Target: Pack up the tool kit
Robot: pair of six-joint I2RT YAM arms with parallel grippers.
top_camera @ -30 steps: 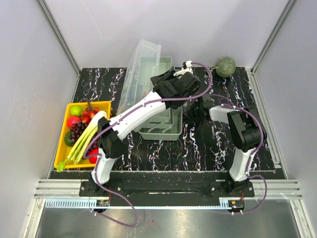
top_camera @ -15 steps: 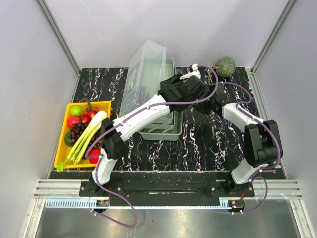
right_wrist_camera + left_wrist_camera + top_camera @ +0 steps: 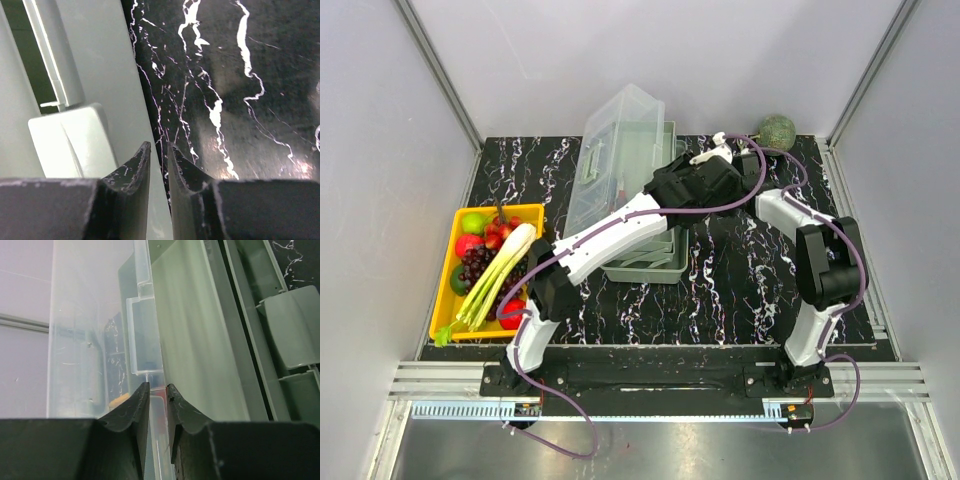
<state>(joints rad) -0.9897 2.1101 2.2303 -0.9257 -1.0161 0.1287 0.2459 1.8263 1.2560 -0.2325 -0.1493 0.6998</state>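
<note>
The tool kit's pale grey-green toolbox [image 3: 645, 264] stands mid-table with its translucent lid [image 3: 616, 150] raised steeply on the left side. My left gripper [image 3: 670, 168] is at the lid's right edge. In the left wrist view, the left gripper [image 3: 157, 385] is shut on the clear lid rim [image 3: 145, 340], beside the green inner wall [image 3: 195, 335]. Small red tools [image 3: 610, 182] show faintly through the lid. My right gripper [image 3: 740, 172] is by the middle of the box's right side. There the right gripper [image 3: 157, 144] hovers over the box's outer edge [image 3: 115, 75], its jaws a narrow slit apart with nothing between them.
A yellow tray [image 3: 444, 290] of fruit and leek sits at the left. A round green melon [image 3: 777, 133] lies at the back right corner. Black marbled tabletop [image 3: 240, 100] shows to the right of the box. Grey walls enclose the table.
The left arm has swung the lid down and rightward, toward the box. The right arm has moved up and a little back along the box's right side, its jaws narrowing.
</note>
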